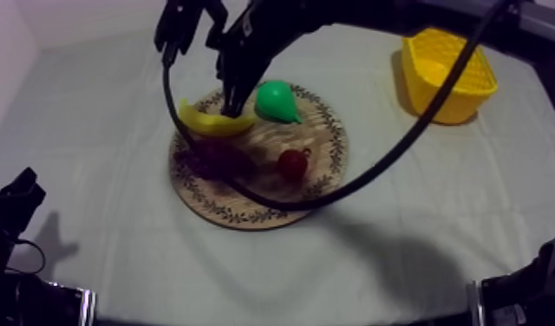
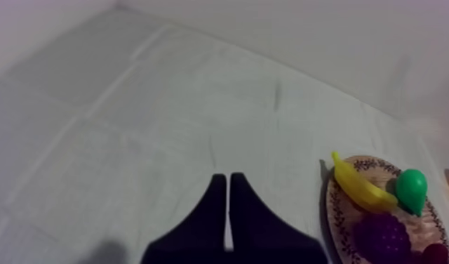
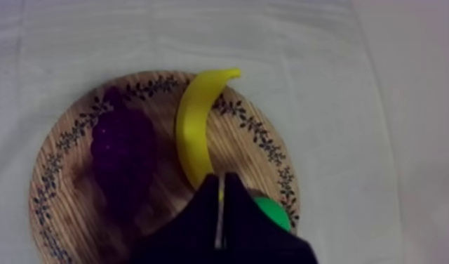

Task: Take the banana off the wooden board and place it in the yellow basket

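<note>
Toy banana point(image 1: 213, 124) lying on board point(image 1: 238, 212); both grippers clenched on nothing.
From left: left gripper point(image 2: 225, 175), low at the left side, fingers pressed together in a narrow wedge over bare cloth point(image 2: 129, 140), well apart from the board; board, round with patterned rim, at mid-cloth; banana, flat on the board's far left part; grapes point(image 1: 216, 158), just beside the banana on its near side; pear point(image 1: 277, 101), right of the banana at the far rim; small red fruit point(image 1: 291, 163), nearer than the pear and apart from it; right gripper point(image 1: 231, 108), arm in from upper right, fingers closed together and empty, tips over the banana's end beside the pear, contact cannot be told; basket point(image 1: 459, 104), far right, well apart from the board.
</note>
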You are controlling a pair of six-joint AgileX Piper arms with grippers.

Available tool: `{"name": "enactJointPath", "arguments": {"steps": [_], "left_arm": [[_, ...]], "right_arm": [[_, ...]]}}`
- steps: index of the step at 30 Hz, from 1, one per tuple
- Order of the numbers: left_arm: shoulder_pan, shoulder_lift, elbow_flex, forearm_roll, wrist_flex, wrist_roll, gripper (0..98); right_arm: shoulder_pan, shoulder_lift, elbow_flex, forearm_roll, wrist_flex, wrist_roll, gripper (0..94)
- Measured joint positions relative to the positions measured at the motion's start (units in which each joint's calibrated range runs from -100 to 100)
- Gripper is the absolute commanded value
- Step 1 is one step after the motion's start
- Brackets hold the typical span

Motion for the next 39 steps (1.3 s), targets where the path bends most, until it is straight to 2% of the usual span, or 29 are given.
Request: {"name": "enactJointPath", "arguments": {"steps": [3,5,7,11,14,26,39], "left_arm": [[0.00,0.00,0.00,0.00,0.00,0.00,0.1],[0.00,0.00,0.00,0.00,0.00,0.00,0.1],[0.00,0.00,0.00,0.00,0.00,0.00,0.1],[0.00,0.00,0.00,0.00,0.00,0.00,0.1],[0.00,0.00,0.00,0.00,0.00,0.00,0.1],[0.00,0.00,0.00,0.00,0.00,0.00,0.1],[0.00,0.00,0.00,0.00,0.00,0.00,0.1]], "right_arm": [[-0.05,0.47,0.63,0.00,0.79,0.12,2.2],[-0.24,0.39,1.45,0.00,0.79,0.00,7.3],[-0.33,0.17,2.35,0.06,0.82,-0.12,16.2],[-0.64,-0.87,4.11,0.87,0.70,-0.30,42.9],[-0.76,-1.76,5.05,0.97,0.05,-1.07,55.2],[-1.38,-0.86,5.06,1.31,-0.01,-2.23,59.4],[-1.32,11.30,-7.10,2.56,1.91,-4.22,58.5]]}}
